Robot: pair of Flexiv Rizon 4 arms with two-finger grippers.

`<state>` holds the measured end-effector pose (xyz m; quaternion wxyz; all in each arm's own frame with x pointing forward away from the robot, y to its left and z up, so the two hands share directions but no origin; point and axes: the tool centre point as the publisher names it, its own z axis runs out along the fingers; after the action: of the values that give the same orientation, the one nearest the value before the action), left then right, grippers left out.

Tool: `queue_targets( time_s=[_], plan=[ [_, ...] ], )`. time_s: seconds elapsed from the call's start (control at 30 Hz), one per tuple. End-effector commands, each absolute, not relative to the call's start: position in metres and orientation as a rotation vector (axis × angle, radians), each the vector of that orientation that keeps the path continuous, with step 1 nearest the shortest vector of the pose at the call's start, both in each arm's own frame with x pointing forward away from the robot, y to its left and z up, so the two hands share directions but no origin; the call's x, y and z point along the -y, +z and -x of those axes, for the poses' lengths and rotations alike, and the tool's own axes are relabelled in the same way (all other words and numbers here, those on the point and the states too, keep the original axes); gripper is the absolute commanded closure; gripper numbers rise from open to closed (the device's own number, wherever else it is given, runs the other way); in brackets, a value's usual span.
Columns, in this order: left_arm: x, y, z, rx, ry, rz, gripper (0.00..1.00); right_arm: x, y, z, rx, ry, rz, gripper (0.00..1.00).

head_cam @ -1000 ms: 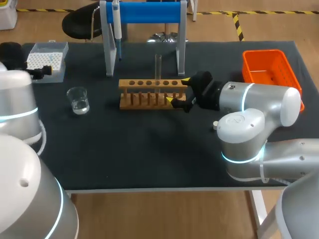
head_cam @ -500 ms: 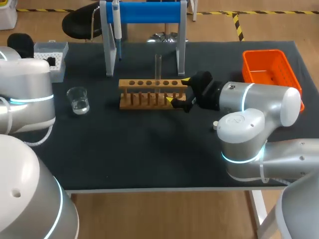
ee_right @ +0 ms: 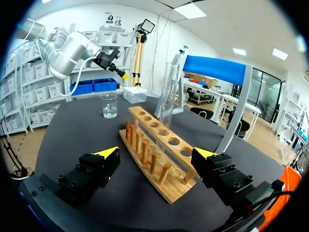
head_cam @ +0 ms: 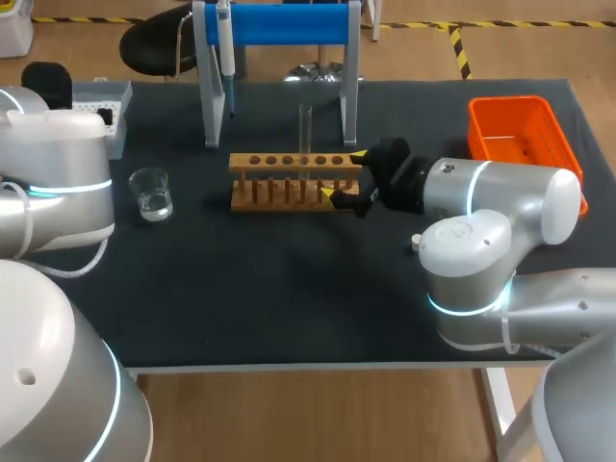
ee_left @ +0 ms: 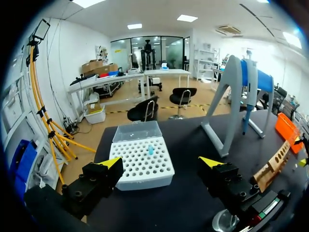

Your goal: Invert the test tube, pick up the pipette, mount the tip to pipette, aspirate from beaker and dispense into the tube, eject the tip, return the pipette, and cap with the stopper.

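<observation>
**Tube up in rack, pipette not yet fetched**

L gripper: fingers spread wide, holding nothing. It hangs near the table's far-left corner, w/ the tip box ahead of it and between the finger lines, not touching. One blue tip shows in the box.

Beaker: some clear liquid in it, standing alone between tip box and rack.

Pipette: on the blue-bar stand at the back, untouched.

Wooden rack: mid-table. Test tube stands upright in one of its holes, apart from both grippers.

R gripper: fingers spread, empty, at the rack's right end. Can't tell if a tip touches the wood.

Orange basket: far right, prob. for ejected tips.

Progress, as a judgement: the tube step looks done, since the tube sits upright and is let go. All else is left: fetch pipette, mount tip, aspirate, dispense, eject, return, cap. Stopper lies on the table, just left of the right arm in the head view.
</observation>
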<state>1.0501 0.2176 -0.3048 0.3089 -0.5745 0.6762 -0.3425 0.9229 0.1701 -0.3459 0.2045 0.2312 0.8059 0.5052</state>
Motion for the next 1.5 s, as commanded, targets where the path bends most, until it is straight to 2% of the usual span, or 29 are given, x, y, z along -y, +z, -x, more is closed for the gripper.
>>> queue_targets(
  time_s=[0.03, 0.8, 1.5],
  plan=[
    [-0.217, -0.305, -1.051, -1.785, -0.903, 1.52, 0.0, -0.169, -0.346, -0.923, -2.247, 1.412, -0.643, 0.0],
    [-0.216, -0.311, -1.078, -1.806, -0.865, 1.431, 0.0, -0.169, -0.346, -0.923, -2.247, 1.412, -0.643, 0.0],
    [-0.224, -0.339, -1.094, -1.702, -0.922, 1.458, 0.0, -0.169, -0.346, -0.923, -2.247, 1.412, -0.643, 0.0]
  ],
)
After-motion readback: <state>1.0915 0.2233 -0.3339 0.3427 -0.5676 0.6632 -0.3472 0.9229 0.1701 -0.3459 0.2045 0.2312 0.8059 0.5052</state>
